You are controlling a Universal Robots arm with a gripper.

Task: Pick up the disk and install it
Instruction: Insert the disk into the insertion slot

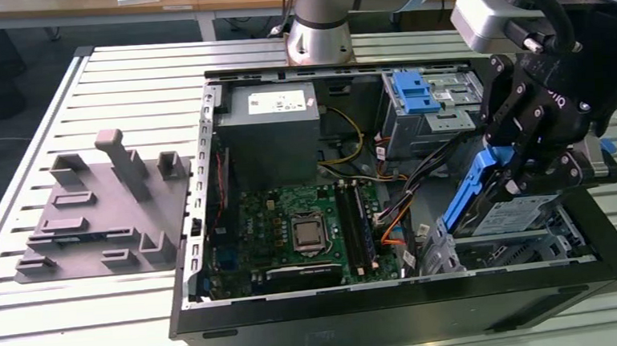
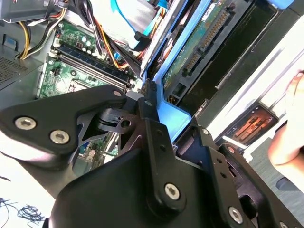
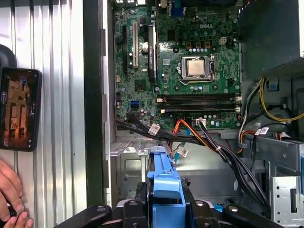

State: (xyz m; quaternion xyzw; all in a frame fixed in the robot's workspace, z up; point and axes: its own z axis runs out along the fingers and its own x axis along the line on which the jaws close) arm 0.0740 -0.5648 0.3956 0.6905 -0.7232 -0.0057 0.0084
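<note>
My gripper [image 1: 532, 171] is shut on the disk [image 1: 507, 214], a silver drive with a white label and blue rails. It holds the disk tilted over the front corner of the open computer case [image 1: 402, 300], at the exterior view's right, just above a silver metal cage [image 1: 528, 250]. In the first wrist view the blue rail [image 3: 164, 183] is clamped between the fingers [image 3: 139, 203]. In the second wrist view the disk's green circuit board [image 2: 199, 45] and connector face up, with the gripper [image 2: 145, 102] pinching its blue end.
Inside the case lie the motherboard [image 1: 301, 230], a grey power-supply box [image 1: 273, 115], a bay with a blue latch [image 1: 416, 94] and loose cables [image 3: 218, 147]. A grey fixture [image 1: 107, 209] sits on the slatted table. A person's hand [image 3: 12, 190] and a dark device [image 3: 19, 109] rest beside the case.
</note>
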